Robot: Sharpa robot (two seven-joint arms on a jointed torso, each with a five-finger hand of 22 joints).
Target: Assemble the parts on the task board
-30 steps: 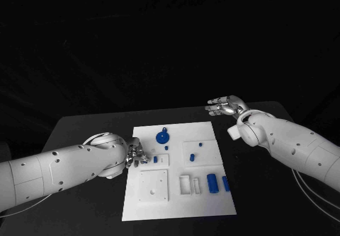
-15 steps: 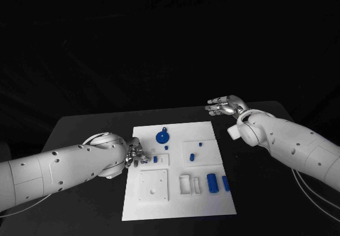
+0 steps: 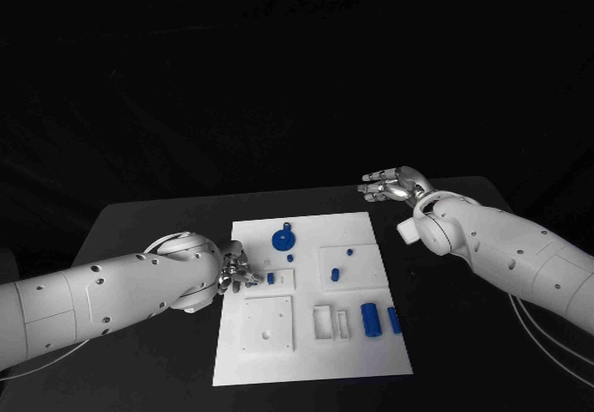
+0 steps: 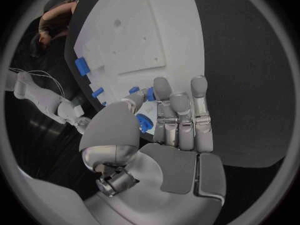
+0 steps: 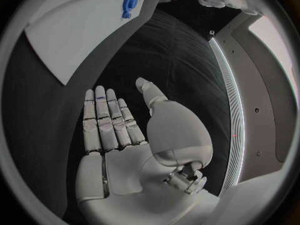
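Left hand pinches small blue plastic peg at fingertips, just beside white task board slot; right hand empty, fingers apart, well off.

White task board lies flat mid-bench, long axis running near to far. Round blue part sits at its far left. Small blue peg stands at centre. Two blue cylinders lie near right, beside white slotted blocks. Square recessed plate near left.
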